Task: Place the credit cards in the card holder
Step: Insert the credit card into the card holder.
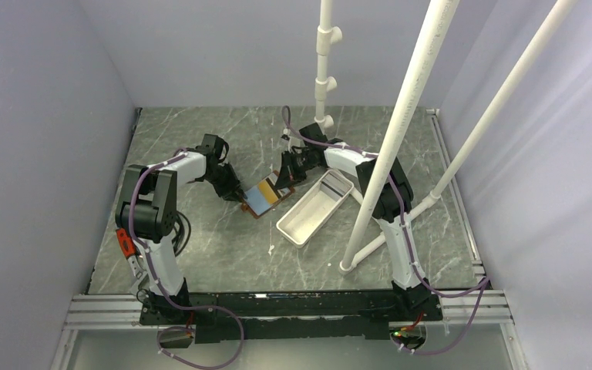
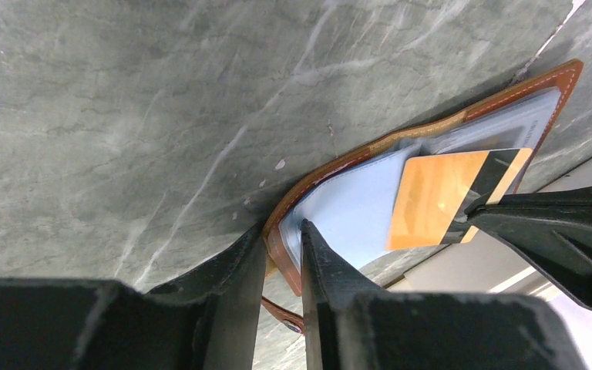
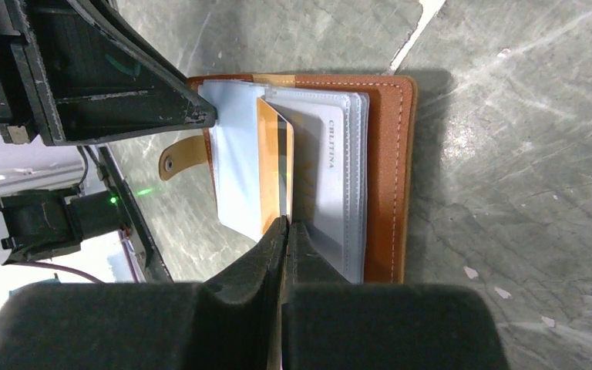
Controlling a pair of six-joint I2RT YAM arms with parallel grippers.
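Card holder: the brown leather card holder (image 1: 260,200) lies open on the grey marble table (image 1: 223,254), between my two arms and just left of the white tray (image 1: 314,210).
Inside: I see a stack of clear plastic sleeves, and a snap strap (image 3: 181,158) sticks out from one edge.
Gold card: the gold card (image 3: 274,166) sits at a slant among the sleeves, partly pushed in. It has a black stripe at one end.
Left pincer: the left pincer (image 2: 283,229) is narrowed onto a corner of the card holder, with the leather edge and a pale sleeve between its fingers.
Right pincer: the right pincer (image 3: 287,225) is pinched tight on the near end of the gold card.
Writing: one small printed word runs along a sleeve (image 3: 331,146). It looks like "CIELTINA", though I cannot be sure of the letters. I can read nothing on the card.
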